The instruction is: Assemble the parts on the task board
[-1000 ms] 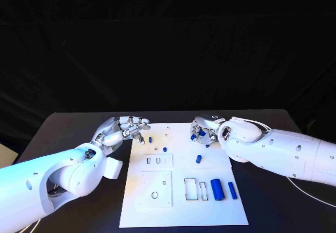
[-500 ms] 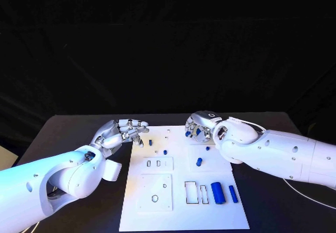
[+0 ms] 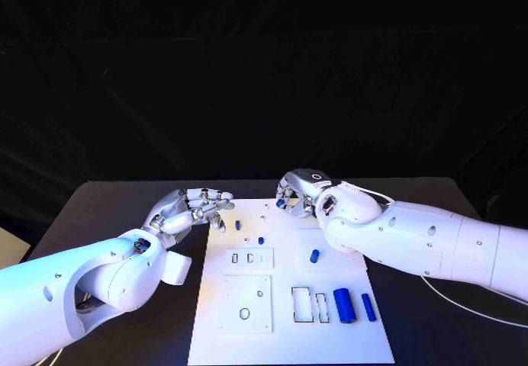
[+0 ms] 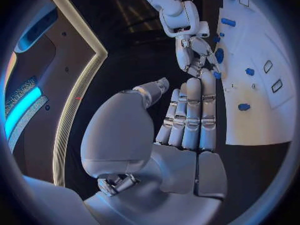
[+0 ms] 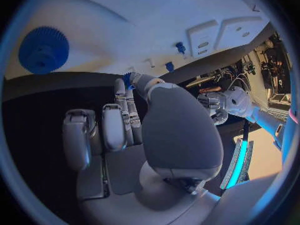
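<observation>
Spanning black table (image 3: 121,200), white task board (image 3: 288,335)

White task board (image 3: 288,335) mid tabletop (image 3: 110,206). Left hand (image 3: 196,207) at board's far-left corner, fingers curled, beside a blue part (image 3: 238,226). Right hand (image 3: 299,194) over far edge, pinching a blue part (image 3: 281,203).

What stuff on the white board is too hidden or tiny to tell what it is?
- Head view: the right hand covers the task board's far edge; the blue bits under its fingers are half hidden, so the shape of the one it holds is unclear.
- Head view: the small blue piece is too tiny to make out its shape.
- Right wrist view: the blue gear lies beyond the fingers, bent by the lens.
</observation>
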Controlling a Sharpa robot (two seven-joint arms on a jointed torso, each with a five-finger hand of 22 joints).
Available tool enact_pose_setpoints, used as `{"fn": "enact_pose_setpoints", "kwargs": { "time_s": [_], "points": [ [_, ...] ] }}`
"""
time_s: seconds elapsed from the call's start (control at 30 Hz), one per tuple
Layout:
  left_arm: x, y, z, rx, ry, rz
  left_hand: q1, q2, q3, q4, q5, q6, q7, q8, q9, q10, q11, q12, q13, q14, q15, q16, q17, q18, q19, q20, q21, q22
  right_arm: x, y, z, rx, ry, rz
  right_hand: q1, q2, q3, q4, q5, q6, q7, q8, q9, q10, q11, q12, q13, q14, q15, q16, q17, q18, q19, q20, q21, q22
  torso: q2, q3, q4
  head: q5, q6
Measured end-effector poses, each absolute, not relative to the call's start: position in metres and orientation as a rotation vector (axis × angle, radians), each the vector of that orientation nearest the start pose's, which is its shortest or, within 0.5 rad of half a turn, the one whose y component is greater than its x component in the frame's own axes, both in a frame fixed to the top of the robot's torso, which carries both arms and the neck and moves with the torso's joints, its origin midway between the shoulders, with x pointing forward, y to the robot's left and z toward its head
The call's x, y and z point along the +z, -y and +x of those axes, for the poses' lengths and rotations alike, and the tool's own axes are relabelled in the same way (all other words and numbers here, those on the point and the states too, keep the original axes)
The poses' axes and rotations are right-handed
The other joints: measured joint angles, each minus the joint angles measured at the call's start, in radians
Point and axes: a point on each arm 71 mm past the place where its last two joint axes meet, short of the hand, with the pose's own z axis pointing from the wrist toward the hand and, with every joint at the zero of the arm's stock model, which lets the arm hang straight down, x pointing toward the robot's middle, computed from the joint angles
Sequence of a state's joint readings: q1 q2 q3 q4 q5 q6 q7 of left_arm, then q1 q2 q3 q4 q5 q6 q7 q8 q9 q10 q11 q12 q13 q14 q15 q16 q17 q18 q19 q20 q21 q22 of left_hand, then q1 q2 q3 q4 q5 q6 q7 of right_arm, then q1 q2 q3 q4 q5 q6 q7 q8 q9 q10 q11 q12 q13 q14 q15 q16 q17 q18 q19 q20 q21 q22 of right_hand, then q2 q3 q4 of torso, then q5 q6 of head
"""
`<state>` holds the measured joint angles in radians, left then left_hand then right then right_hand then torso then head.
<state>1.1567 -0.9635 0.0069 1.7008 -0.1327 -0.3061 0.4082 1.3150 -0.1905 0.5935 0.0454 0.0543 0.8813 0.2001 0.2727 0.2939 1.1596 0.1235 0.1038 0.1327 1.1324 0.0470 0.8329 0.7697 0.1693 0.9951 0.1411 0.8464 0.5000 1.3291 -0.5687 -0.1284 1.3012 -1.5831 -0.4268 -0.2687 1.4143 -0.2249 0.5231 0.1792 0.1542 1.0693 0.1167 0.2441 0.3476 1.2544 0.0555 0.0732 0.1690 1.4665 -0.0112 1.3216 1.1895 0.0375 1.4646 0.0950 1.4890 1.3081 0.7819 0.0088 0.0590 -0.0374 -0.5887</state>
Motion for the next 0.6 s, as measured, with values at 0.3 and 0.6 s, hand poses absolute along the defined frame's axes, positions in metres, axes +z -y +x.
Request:
{"fn": "enact_pose_setpoints", "kwargs": {
  "time_s": [0.3, 0.6],
  "points": [
    [-0.162, -0.21, 0.453, -1.615, -1.441, -0.965, 0.0, 0.0, 0.0, 0.0, 0.0, 0.0, 0.0, 0.0, 0.0, 0.0, 0.0, 0.0, 0.0, 0.0, 0.0, 0.0, 0.0, 0.0, 0.0, 0.0, 0.0, 0.0, -0.154, 0.115, 0.542, 0.475, -1.473, -0.216, -0.001, 0.001, 0.0, 0.0, -0.002, 0.003, -0.003, 0.003, 0.001, 0.0, 0.0, 0.0, 0.001, 0.0, 0.0, 0.0, 0.0, 0.0, 0.0, 0.0, 0.0, 0.0, 0.004, -0.0027, 0.0088, -0.003, 0.0],
    [-0.161, -0.21, 0.454, -1.617, -1.44, -0.962, 0.0, 0.0, 0.0, 0.0, 0.0, 0.0, 0.0, 0.0, 0.0, 0.0, 0.0, 0.0, 0.0, 0.0, 0.0, 0.0, 0.0, 0.0, 0.0, 0.0, 0.0, 0.0, -0.158, 0.11, 0.547, 0.463, -1.475, -0.209, -0.001, 0.001, 0.0, 0.0, -0.004, 0.003, -0.003, 0.002, 0.003, 0.0, 0.0, 0.0, 0.001, 0.0, 0.0, 0.0, 0.0, 0.0, 0.003, -0.004, 0.004, 0.0, 0.005, -0.0042, 0.0106, -0.002, -0.002]
  ]
}}
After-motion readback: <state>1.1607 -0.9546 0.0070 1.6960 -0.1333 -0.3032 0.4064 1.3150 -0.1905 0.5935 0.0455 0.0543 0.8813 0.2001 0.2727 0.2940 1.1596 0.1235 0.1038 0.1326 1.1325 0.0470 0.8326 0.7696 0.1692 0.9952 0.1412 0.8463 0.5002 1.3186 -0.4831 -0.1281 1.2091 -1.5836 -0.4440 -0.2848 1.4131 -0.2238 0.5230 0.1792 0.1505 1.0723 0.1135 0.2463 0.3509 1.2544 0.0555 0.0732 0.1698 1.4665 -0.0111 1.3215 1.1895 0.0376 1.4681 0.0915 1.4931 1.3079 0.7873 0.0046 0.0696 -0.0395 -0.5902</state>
